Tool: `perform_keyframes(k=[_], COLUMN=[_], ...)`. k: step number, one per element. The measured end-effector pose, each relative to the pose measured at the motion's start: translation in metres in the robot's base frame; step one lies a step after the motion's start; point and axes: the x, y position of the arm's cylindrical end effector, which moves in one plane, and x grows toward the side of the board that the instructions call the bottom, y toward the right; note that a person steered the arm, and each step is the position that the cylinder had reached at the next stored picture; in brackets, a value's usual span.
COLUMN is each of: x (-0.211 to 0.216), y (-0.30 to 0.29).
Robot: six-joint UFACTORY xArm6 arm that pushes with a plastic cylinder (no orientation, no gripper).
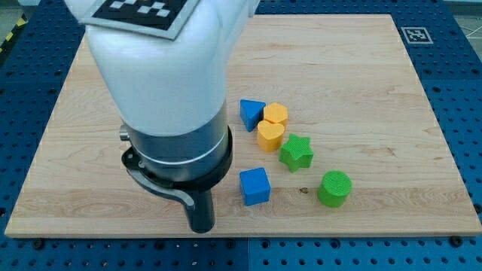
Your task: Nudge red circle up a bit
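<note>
No red circle shows in the camera view; the large white and grey arm body (pixel 169 98) covers much of the board's left half and could hide it. My dark rod comes down from the arm, and my tip (pixel 201 229) rests near the board's bottom edge. It is to the left of and slightly below the blue cube (pixel 254 186), with a gap between them.
A blue triangle (pixel 251 114), a yellow hexagon (pixel 276 114), a yellow heart (pixel 270 135) and a green star (pixel 297 152) cluster right of the arm. A green circle (pixel 334 188) lies lower right. The wooden board (pixel 361 68) sits on a blue perforated table.
</note>
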Motion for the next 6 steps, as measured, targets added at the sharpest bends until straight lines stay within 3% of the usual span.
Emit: perform_keyframes(k=[1, 3, 6], x=[-0.014, -0.015, -0.021], y=[-0.035, -0.051, 0.006])
